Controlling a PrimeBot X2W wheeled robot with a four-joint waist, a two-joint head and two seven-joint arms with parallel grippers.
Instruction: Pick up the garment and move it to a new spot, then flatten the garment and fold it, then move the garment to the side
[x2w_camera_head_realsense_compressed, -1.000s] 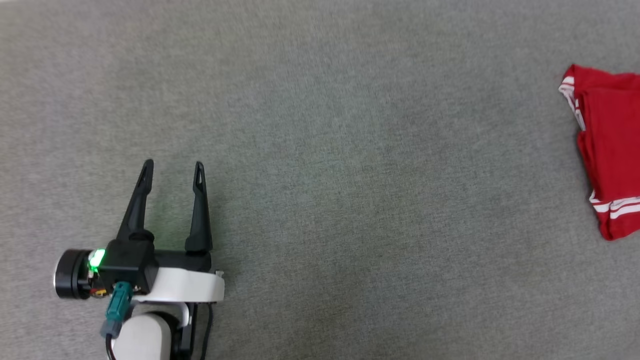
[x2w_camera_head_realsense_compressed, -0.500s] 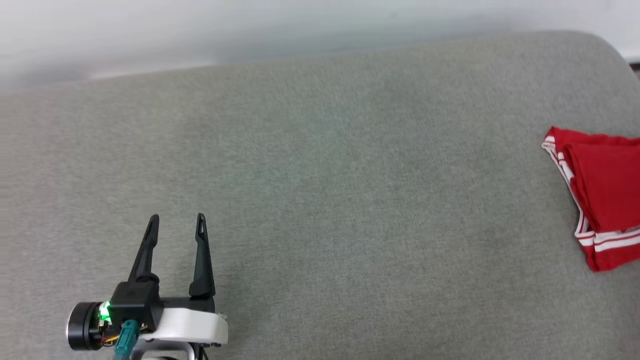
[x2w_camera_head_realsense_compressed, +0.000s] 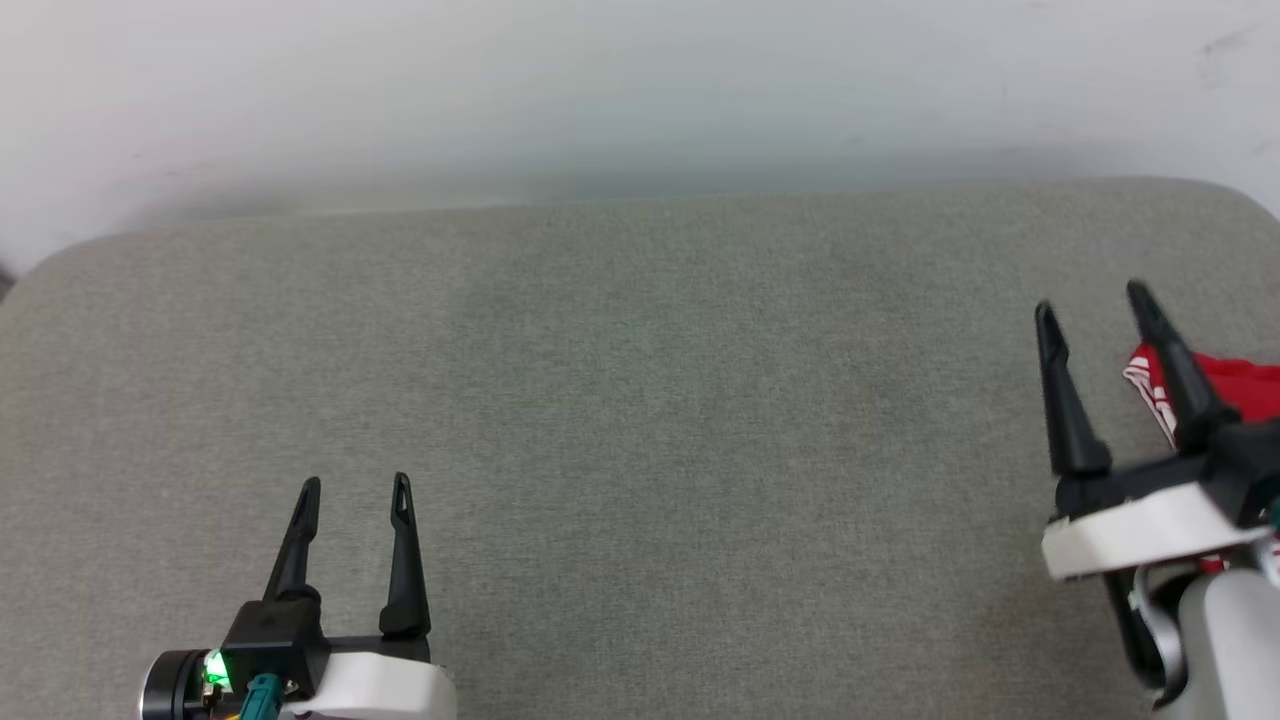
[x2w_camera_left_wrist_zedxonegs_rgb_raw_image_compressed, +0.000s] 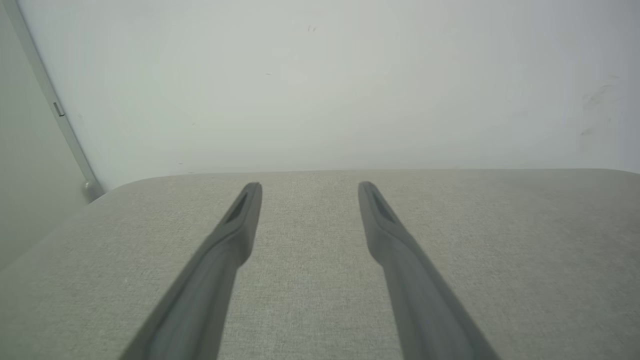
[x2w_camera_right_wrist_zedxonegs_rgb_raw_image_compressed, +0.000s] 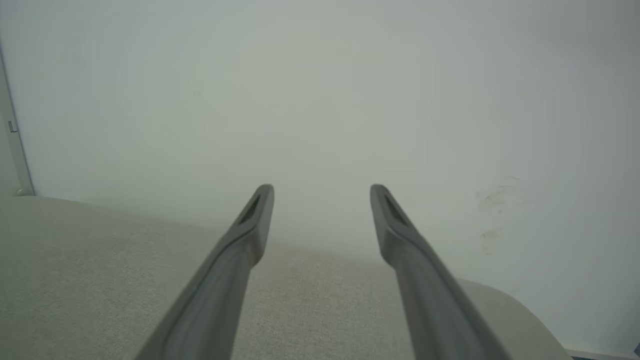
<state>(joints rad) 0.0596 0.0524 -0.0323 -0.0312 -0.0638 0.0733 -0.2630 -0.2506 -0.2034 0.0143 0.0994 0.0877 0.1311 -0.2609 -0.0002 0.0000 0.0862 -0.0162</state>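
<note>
Grey fabric surface (x2w_camera_head_realsense_compressed: 640, 400), red garment (x2w_camera_head_realsense_compressed: 1250, 385) far right

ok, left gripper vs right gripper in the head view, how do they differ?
The left gripper sits low at the lower left, fingers nearly upright in view; the right gripper sits higher at the right edge, fingers leaning left. The left gripper has grey cushion around it; the right gripper overlaps the red garment. Both open, empty.

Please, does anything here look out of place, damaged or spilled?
Nothing stands out. The red garment lies at the right side of the grey surface, partly hidden behind the open right gripper. The left gripper is open and empty.
</note>
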